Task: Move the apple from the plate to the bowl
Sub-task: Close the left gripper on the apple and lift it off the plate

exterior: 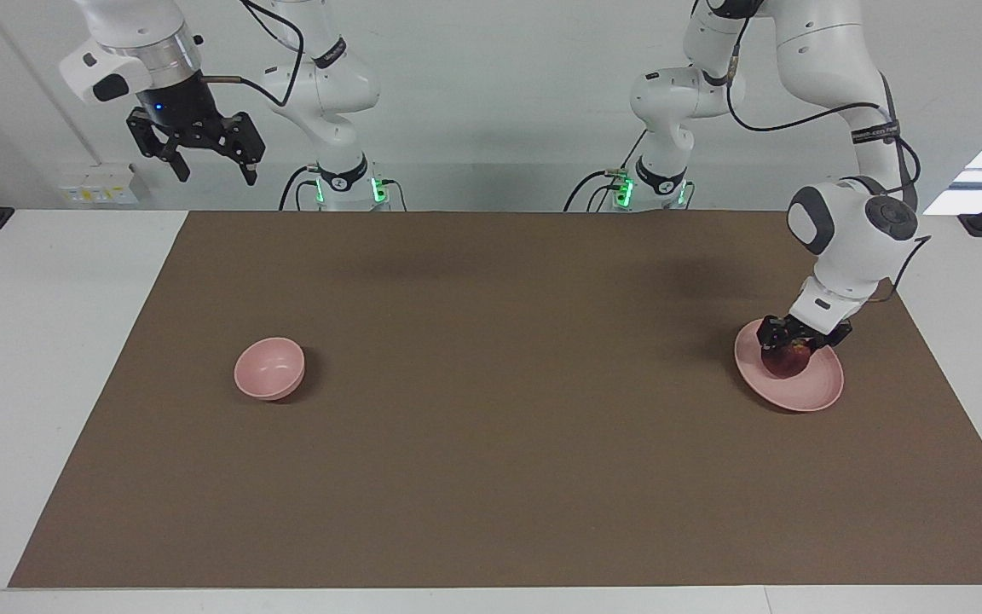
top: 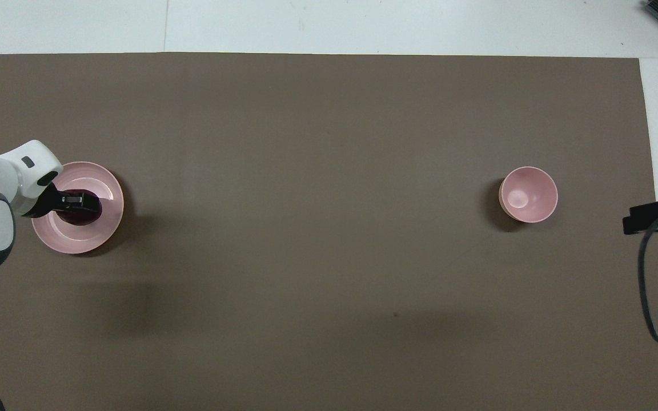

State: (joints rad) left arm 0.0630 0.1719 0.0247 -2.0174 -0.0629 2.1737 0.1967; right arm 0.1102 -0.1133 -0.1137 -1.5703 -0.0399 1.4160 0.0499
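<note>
The dark red apple (exterior: 785,362) lies on the pale pink plate (exterior: 817,392) toward the left arm's end of the table. My left gripper (exterior: 789,344) is down on the plate, right at the apple and over its top. In the overhead view the left gripper (top: 77,201) covers part of the apple (top: 82,216) on the plate (top: 106,225). The small deep pink bowl (exterior: 269,368) stands empty toward the right arm's end, also in the overhead view (top: 529,194). My right gripper (exterior: 211,170) is open and empty, held high, waiting.
A brown mat (exterior: 491,426) covers most of the white table and both dishes stand on it. A black cable loop (top: 652,285) hangs at the right arm's end of the overhead view.
</note>
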